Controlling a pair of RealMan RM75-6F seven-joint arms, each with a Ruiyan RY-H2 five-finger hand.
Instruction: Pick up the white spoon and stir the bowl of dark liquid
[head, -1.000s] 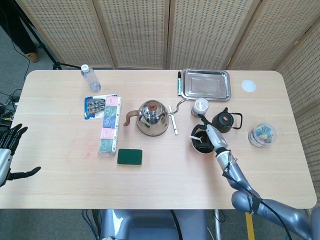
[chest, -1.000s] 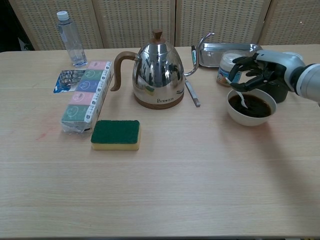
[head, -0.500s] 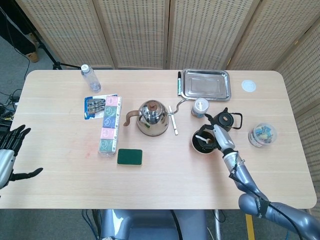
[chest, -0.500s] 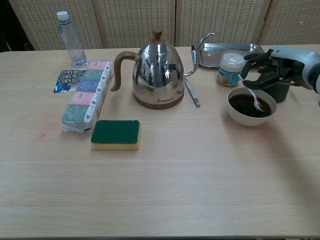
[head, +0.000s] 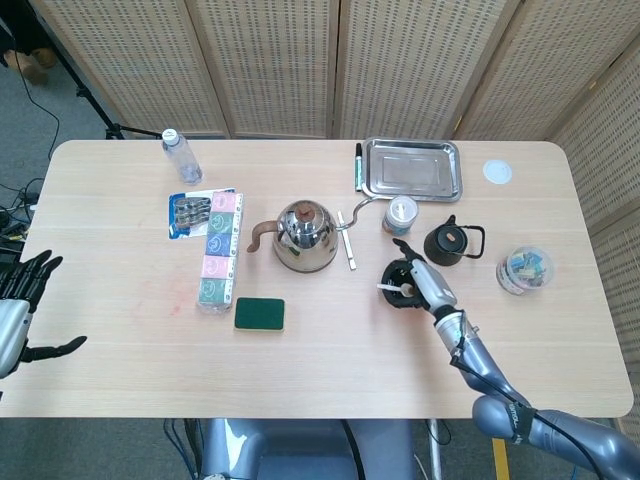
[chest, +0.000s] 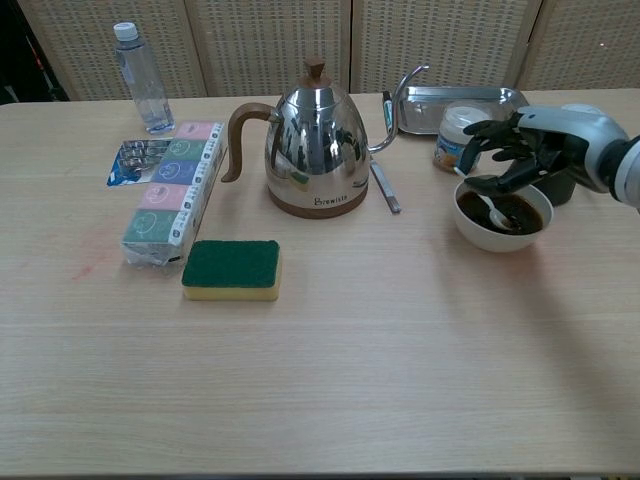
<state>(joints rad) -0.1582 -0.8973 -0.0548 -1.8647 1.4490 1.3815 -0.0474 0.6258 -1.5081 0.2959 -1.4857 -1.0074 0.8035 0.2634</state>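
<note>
Stirring with the white spoon (chest: 489, 205) pinched in the right hand (chest: 520, 152) fingers risks slopping dark liquid over the white bowl (chest: 503, 236) rim onto the surface, while the left hand (head: 22, 290) idles released.

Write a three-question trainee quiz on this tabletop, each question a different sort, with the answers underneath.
1. True or false: the right hand holds the white spoon with its tip in the bowl of dark liquid.
2. Which lies nearest the green sponge? A) metal tray B) pack of coloured boxes C) water bottle
3. Fill in: the left hand hovers at the table's left edge, fingers apart, holding ____.

Key: 1 true; 2 B; 3 nothing.
</note>
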